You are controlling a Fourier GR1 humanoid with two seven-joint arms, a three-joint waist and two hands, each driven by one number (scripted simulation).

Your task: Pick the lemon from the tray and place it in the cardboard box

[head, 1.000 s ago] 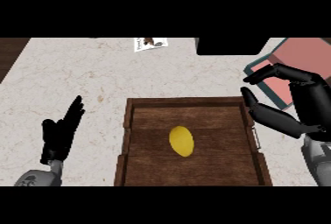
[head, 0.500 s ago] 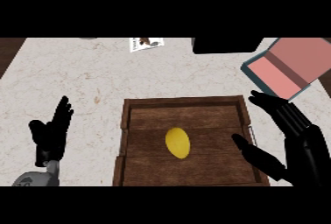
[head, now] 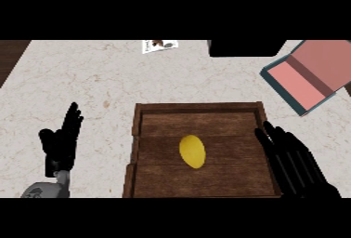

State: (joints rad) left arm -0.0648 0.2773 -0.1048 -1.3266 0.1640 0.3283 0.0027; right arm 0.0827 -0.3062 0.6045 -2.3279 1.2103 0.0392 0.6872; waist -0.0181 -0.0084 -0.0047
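While the lemon (head: 192,151) lay mid-tray (head: 198,108), long axis running near to far, the right hand (head: 295,162), fingers straight and empty, stood just right of it; the left hand (head: 61,144) rested open, farther off.

A yellow lemon (head: 192,151) lies lengthwise mid-tray (head: 198,109), well apart from the pink-lined cardboard box (head: 312,74).
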